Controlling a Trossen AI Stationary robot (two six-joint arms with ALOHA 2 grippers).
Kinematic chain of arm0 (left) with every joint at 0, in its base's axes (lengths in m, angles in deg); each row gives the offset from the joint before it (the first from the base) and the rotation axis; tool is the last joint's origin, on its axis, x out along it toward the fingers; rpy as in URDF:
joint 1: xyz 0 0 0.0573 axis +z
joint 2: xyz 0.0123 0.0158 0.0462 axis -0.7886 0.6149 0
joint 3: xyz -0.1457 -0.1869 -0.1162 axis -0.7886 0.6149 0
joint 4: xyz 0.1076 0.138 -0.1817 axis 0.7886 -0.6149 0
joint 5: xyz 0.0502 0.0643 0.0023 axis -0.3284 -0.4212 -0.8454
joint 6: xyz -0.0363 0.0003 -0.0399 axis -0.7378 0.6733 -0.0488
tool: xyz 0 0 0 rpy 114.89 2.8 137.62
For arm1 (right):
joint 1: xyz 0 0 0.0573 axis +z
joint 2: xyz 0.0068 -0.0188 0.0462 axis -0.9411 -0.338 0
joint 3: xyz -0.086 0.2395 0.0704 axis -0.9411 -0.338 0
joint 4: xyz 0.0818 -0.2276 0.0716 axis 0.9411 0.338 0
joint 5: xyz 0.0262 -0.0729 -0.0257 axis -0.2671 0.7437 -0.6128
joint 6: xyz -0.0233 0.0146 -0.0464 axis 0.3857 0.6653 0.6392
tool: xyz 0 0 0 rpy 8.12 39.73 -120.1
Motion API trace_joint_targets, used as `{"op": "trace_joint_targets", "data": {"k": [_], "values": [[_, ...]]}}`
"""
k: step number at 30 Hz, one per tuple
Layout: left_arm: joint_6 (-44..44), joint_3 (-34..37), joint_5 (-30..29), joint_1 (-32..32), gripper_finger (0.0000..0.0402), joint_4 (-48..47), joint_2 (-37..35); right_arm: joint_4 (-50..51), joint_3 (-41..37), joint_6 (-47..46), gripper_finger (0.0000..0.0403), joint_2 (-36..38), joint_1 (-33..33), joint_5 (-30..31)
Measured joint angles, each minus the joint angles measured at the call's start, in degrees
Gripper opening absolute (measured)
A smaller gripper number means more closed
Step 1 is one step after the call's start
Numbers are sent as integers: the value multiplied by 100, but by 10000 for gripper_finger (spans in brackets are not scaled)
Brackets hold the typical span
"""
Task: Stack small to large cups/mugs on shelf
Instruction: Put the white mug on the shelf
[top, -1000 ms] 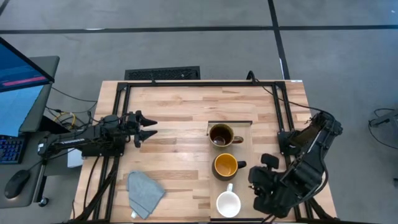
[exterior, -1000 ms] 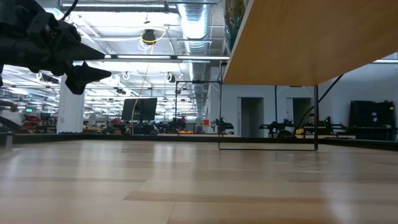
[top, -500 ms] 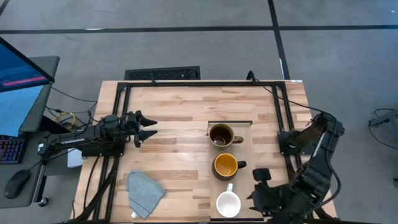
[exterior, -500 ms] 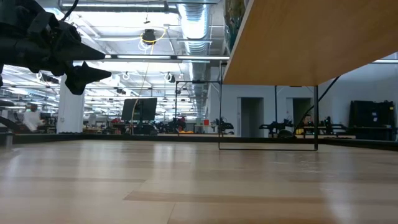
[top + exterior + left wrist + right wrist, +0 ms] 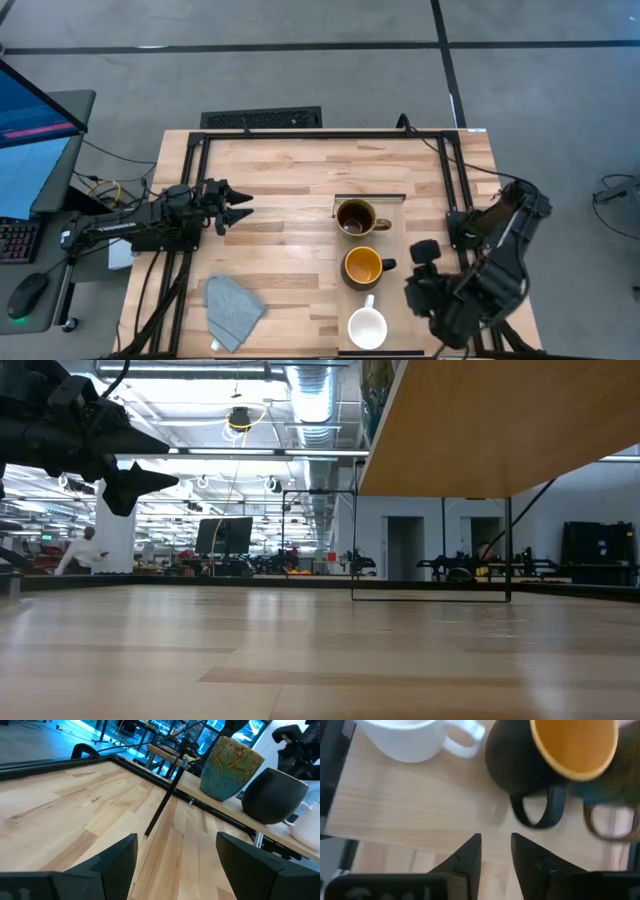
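Observation:
Three mugs stand in a row on the pale shelf (image 5: 393,312): a glossy brown mug (image 5: 355,218) farthest, a mug that is yellow inside and dark outside (image 5: 363,267) in the middle, and a small white mug (image 5: 367,328) nearest. My right gripper (image 5: 410,288) hovers beside the shelf's right edge, to the right of the yellow and white mugs. In the right wrist view my right gripper (image 5: 496,840) is open by a narrow gap above bare shelf wood, short of the yellow mug's handle (image 5: 545,810). My left gripper (image 5: 238,208) waits open and empty at the table's left.
A grey-blue cloth (image 5: 232,306) lies near the table's front left. The shelf is raised above the tabletop and shows from below in the low view (image 5: 480,430). A black frame (image 5: 300,135) runs around the table. Bare tabletop lies between my left gripper and the shelf.
My right gripper swung toward the table's near edge, then came back toward the far edge, and now stands beside the yellow mug's handle. The mugs have not moved.

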Motion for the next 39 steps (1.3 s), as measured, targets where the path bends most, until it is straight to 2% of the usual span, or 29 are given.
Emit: {"op": "trace_joint_targets", "data": {"k": [6,9,14,18,22,31,39], "values": [[3,-1,116,-1,261,-5,0,-405,0,1256,118,-2,-664,-38],[-24,-4,286,-33,261,-4,0,-350,0,1354,118,-2,-1016,-46],[-46,-7,332,-133,261,-7,0,-101,0,1644,118,7,-1355,-537],[-57,-7,329,-136,261,-9,0,-102,0,2083,118,11,-1371,-1198],[-59,-7,322,-136,261,-15,0,-354,52,1887,118,11,-1243,-1711],[-60,-8,205,-136,261,-28,0,-1654,197,2420,118,9,-1063,-1674],[-132,-7,203,-136,261,-31,0,-1643,195,3242,118,-4,-1338,-1631]]}}
